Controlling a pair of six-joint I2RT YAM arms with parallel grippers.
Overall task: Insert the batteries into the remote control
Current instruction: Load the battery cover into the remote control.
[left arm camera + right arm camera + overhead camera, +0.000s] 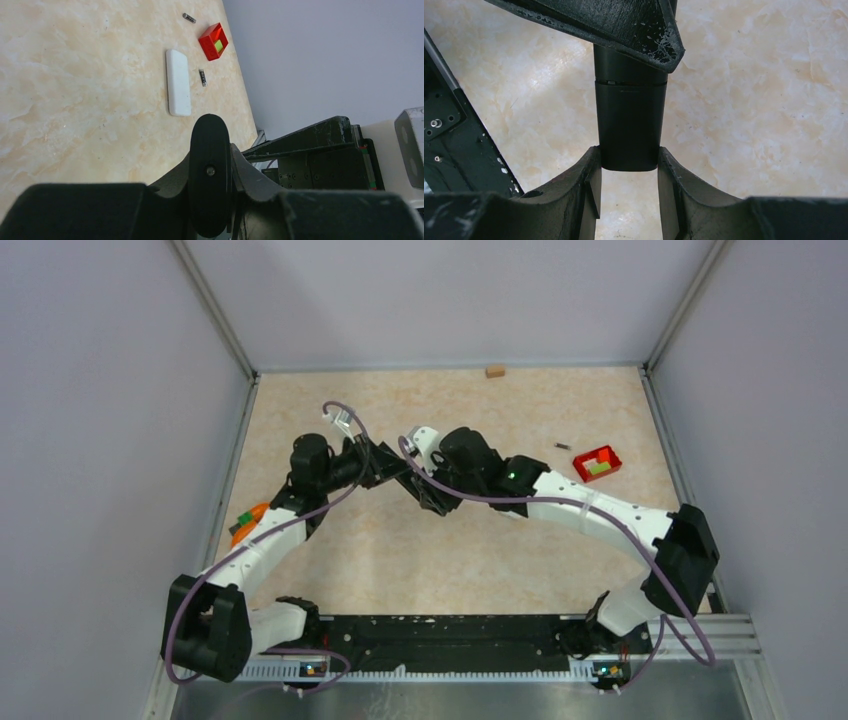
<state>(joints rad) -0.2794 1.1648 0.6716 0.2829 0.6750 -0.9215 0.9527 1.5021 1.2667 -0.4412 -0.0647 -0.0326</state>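
Both grippers hold a black remote [629, 120] in the air over the middle of the table. My left gripper [211, 165] is shut on it, and the remote shows end-on [210, 150] between its fingers. My right gripper [629, 162] is shut on the remote's near end, with the left gripper's finger [624, 25] above. In the top view the two grippers meet, left [392, 470] and right [420, 485]. One dark battery [202, 77] lies beside a white flat oblong piece [178, 82]. Another battery [189, 18] lies farther off and also shows in the top view [563, 446].
A small red tray [598, 462] with a yellow-green block stands at the right, also in the left wrist view [213, 41]. A small tan block [494, 370] lies by the back wall. An orange object [248, 523] sits at the left edge under the left arm.
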